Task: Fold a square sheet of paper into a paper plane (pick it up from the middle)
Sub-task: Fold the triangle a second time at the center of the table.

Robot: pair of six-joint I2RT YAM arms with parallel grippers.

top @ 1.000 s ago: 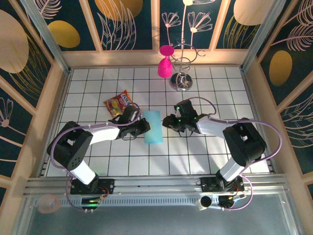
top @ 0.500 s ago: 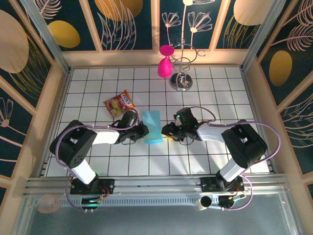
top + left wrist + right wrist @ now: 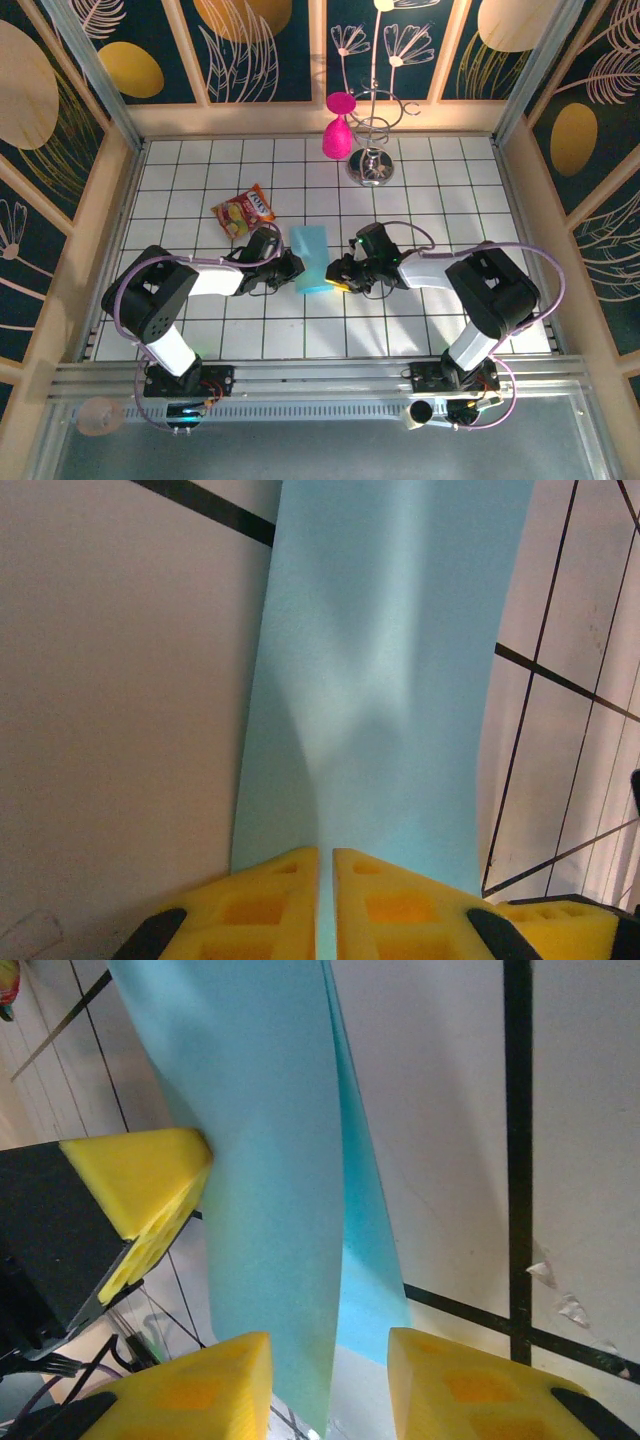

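Mid-fold, I'd say. The left gripper [image 3: 326, 865] is nearly closed, pressing down near one edge of the square sheet of paper [image 3: 312, 258], which sits doubled over in the middle of the table [image 3: 230, 330]. The right gripper [image 3: 325, 1360] straddles the opposite edge, pads apart. Next it probably needs to close gently and crease.

Both arms are the same build: left arm [image 3: 215, 278] & right arm [image 3: 432, 266] each have a white fwd link, chunky black rounded jnt housings, a black base [image 3: 186, 381] w/ exposed wiring, and a lilac cable [image 3: 118, 300] looping alongside, plus a green LED [image 3: 187, 410] glowing under the left base. Left gripper [image 3: 293, 268] & right gripper [image 3: 338, 276] are black-bodied, compact and boxy. Left fingertip pads [image 3: 262, 905] are bright yellow, wedge-shaped, foam-like, w/ square recessed pockets moulded in, on black finger bodies w/ rounded ends; right pads [image 3: 470, 1385] are identical.
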